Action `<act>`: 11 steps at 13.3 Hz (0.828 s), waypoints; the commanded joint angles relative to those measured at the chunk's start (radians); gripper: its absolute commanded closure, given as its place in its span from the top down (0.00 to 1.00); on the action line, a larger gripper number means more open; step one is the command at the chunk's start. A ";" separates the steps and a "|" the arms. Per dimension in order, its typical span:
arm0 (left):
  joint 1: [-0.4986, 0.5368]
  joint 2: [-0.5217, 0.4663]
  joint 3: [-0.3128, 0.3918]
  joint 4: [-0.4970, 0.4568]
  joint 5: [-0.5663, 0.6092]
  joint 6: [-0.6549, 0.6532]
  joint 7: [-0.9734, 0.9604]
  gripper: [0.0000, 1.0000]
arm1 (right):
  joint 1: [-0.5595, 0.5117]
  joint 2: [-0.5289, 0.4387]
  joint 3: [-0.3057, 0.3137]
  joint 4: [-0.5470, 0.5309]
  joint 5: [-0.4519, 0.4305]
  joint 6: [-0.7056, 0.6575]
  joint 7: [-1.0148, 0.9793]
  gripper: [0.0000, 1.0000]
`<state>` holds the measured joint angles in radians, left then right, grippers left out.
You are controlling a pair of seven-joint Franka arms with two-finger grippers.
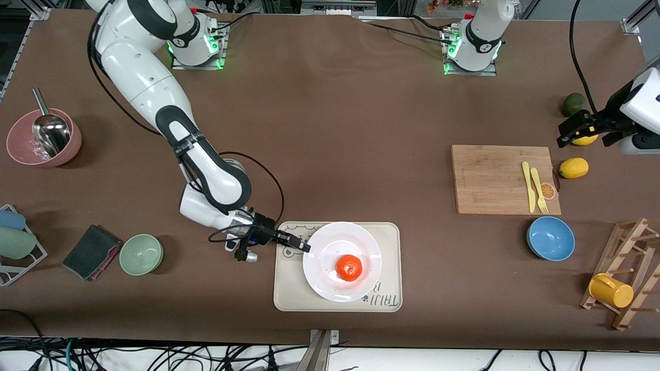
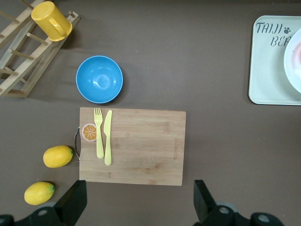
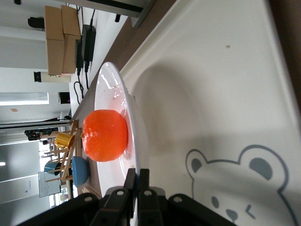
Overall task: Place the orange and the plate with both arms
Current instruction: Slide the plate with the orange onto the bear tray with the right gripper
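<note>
The orange sits on the plate, which is held just above the tray in the lower middle of the front view. The right gripper pinches the plate's rim with its jaws closed on it. At the right edge, the left gripper waits above a lemon with its jaws wide and holding nothing.

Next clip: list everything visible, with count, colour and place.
orange: 1, red-orange, on the plate
plate: 1, white, held above the tray
tray: 1, cream, bear print, near front camera
cutting board: 1, bamboo, toward left arm's end
fork and knife: 2, yellow, on board
lemons: 2, yellow, beside board
blue bowl: 1, nearer than board
green bowl: 1, toward right arm's end
pink bowl: 1, holds steel scoop
yellow mug: 1, on wooden rack
right pincer: shut on plate rim
left pincer: open, waiting above the board's edge
</note>
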<state>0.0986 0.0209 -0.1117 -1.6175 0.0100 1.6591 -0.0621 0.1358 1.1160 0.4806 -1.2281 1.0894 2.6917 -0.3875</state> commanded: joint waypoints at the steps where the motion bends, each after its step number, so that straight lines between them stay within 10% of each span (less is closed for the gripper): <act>1: 0.007 -0.022 -0.006 -0.018 0.019 -0.001 0.018 1.00 | 0.064 0.057 -0.050 0.097 0.014 0.004 0.036 0.00; 5: 0.007 -0.022 -0.006 -0.018 0.019 -0.001 0.018 1.00 | 0.065 0.065 -0.050 0.107 0.012 0.004 0.042 0.09; 6: 0.007 -0.022 -0.006 -0.018 0.019 -0.001 0.018 1.00 | 0.065 0.064 -0.051 0.107 0.011 0.004 0.036 0.29; 8: 0.007 -0.022 -0.006 -0.018 0.019 -0.001 0.018 1.00 | 0.061 0.054 -0.053 0.108 0.009 0.002 0.032 1.00; 11: 0.007 -0.022 -0.006 -0.018 0.019 -0.001 0.018 1.00 | 0.056 0.036 -0.065 0.108 -0.005 -0.001 0.030 1.00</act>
<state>0.0986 0.0209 -0.1117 -1.6176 0.0100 1.6591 -0.0621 0.1865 1.1619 0.4244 -1.1367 1.0880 2.6920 -0.3564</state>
